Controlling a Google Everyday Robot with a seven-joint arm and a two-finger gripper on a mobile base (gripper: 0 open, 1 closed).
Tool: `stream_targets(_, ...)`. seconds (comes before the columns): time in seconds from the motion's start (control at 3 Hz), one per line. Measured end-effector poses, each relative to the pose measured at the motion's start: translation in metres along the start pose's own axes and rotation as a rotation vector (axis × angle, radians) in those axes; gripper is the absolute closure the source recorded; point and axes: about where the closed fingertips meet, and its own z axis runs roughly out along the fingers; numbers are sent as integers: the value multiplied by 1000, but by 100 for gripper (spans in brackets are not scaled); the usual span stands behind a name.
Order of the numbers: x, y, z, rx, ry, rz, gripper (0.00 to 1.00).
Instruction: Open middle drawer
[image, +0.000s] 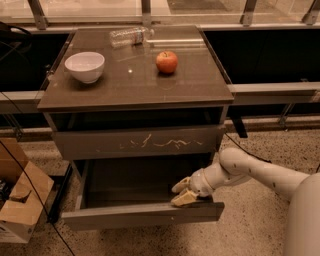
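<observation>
The middle drawer (135, 214) is a wide, low, grey-brown drawer. It stands pulled out towards me, with its dark, empty inside showing. Above it is the taller drawer front with white scratch marks (145, 143), which is closed. My gripper (183, 192) rests at the top edge of the middle drawer's front, near its right end, just inside the drawer. My white arm (260, 172) reaches in from the right. The lowest drawer is hidden behind the open one.
On the cabinet top (135, 87) stand a white bowl (85, 66) and a red apple (166, 62), and a clear plastic bottle (127, 36) lies at the back. A cardboard box (22, 200) sits on the floor at the left. Rails run behind the cabinet.
</observation>
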Motion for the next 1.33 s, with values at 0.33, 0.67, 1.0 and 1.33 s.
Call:
stream_targets(0.33,-9,6,-3,10,8,-21,0)
stream_targets(0.67,-15,16,-3,5,42,-35,0)
stream_targets(1.0,-2,26,4,-23,104,5,0)
stream_targets(1.33,22,42,12,-59,206,70,18)
